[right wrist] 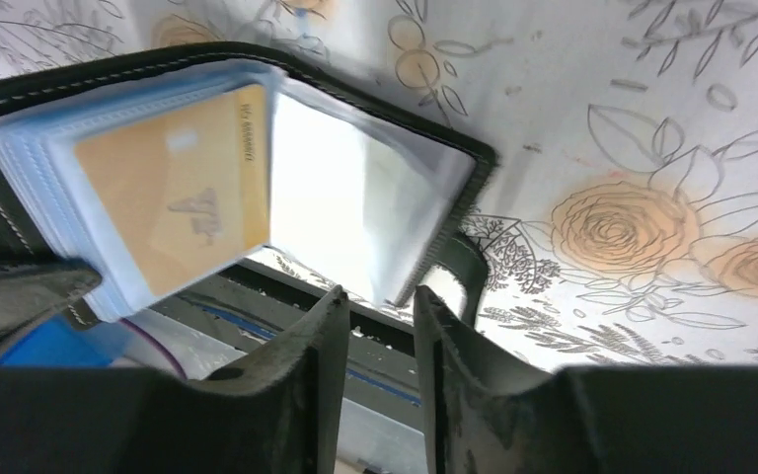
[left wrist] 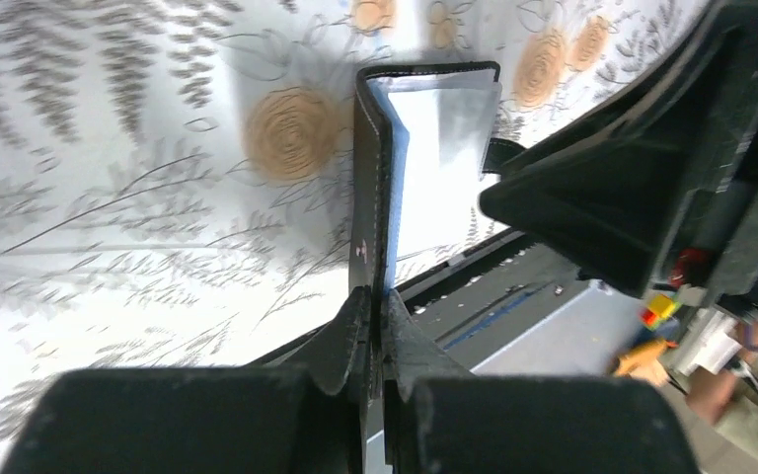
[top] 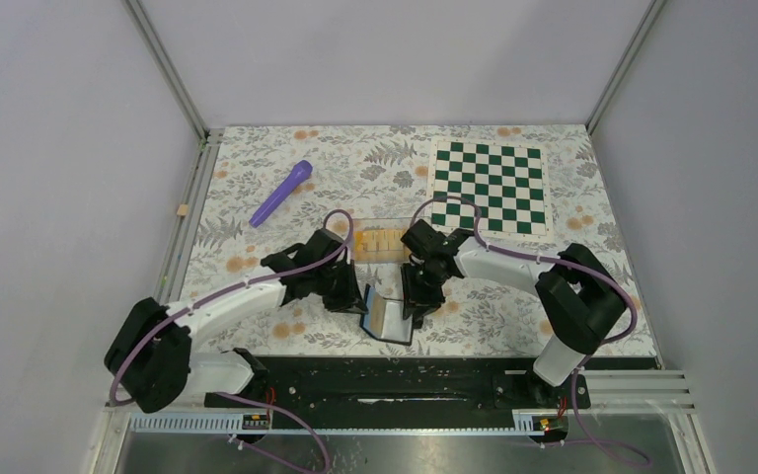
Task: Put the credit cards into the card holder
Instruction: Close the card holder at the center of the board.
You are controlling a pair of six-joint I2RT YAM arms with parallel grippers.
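Observation:
The black card holder [top: 392, 318] stands open near the table's front edge, between the two grippers. My left gripper [left wrist: 377, 308] is shut on the edge of its black cover [left wrist: 368, 188], with the glossy grey-blue pockets fanning off to the right. In the right wrist view one yellow-orange credit card [right wrist: 173, 188] sits in a clear pocket of the card holder [right wrist: 109, 64]. My right gripper [right wrist: 380, 301] is open just below the pockets, nothing between its fingers. More yellow credit cards [top: 379, 241] lie in a clear box behind the card holder.
The clear plastic box [top: 395, 233] sits just behind the grippers. A purple pen-like object [top: 281, 193] lies at the back left, a green-and-white checkerboard [top: 487, 186] at the back right. The black base rail [top: 405, 380] runs along the near edge.

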